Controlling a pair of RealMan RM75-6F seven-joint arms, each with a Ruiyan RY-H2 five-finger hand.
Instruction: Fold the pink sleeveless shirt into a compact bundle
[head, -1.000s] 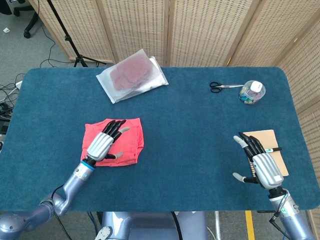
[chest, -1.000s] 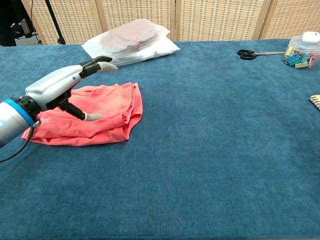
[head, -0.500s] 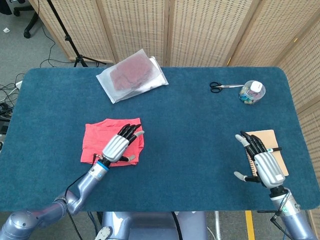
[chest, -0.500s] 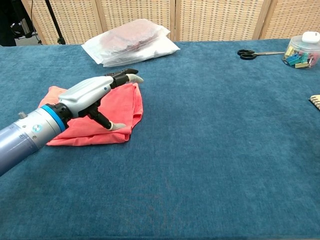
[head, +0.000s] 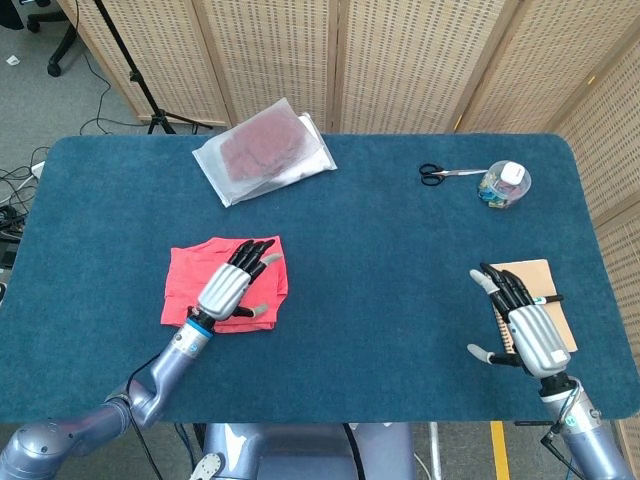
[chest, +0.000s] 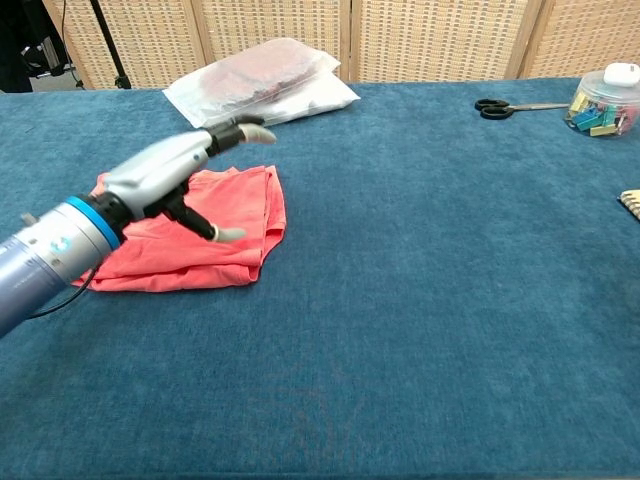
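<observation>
- The pink shirt (head: 225, 283) lies folded into a rough square on the blue table (head: 390, 250), toward the front-left part, well in from the left edge. In the chest view its folded layers show along the right side, with a doubled edge (chest: 268, 215) there.
- The left hand (head: 232, 288) is over the right part of the shirt, palm down, fingers stretched out and slightly apart, pointing toward the far edge. It grasps nothing. In the chest view the hand (chest: 170, 175) looks raised above the cloth, thumb hanging below the palm; whether any fingertip touches the fabric I cannot tell.
- The right hand (head: 525, 325) is near the front-right corner of the table, palm down, fingers spread and extended, released and holding nothing. It shows only in the head view.
- Just beside the right hand, partly under its fingers, lies a tan notebook (head: 545, 290) with a pen (head: 548, 299) across it, close to the right edge.
- A clear plastic bag (head: 265, 150) with dark red cloth inside rests near the far edge, left of the middle.
- Black-handled scissors (head: 445, 173) lie near the far-right corner, and just beside them stands a small clear tub (head: 505, 186) with a white lid, holding coloured clips.
- Behind the table stand wicker screen panels (head: 400, 60).
</observation>
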